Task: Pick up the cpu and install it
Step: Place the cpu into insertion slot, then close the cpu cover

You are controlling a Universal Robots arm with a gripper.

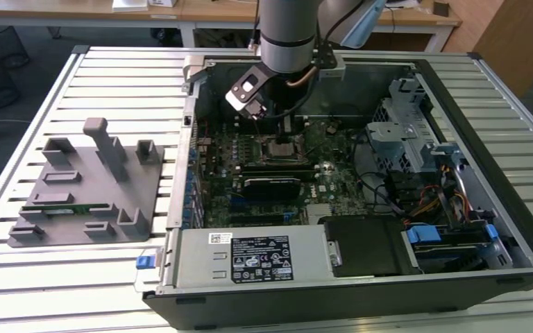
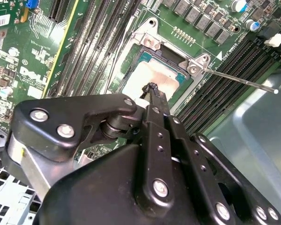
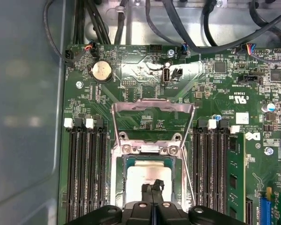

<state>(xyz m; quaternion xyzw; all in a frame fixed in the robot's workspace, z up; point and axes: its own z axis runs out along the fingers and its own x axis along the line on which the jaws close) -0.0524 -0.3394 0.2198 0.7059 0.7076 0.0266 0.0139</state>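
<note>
The cpu has a smooth, matt, silver-grey metal top. The hinged frame is bright bare metal with a polished gleam. The circuit board is green and glossy, with a shiny metal coin battery. The end effector is matt black with shiny silver screw heads. The computer case has dull, bare sheet-metal walls. Beside the case, the holder looks like matt grey plastic. Under the case, the tabletop is ribbed pale metal with a soft sheen.
</note>
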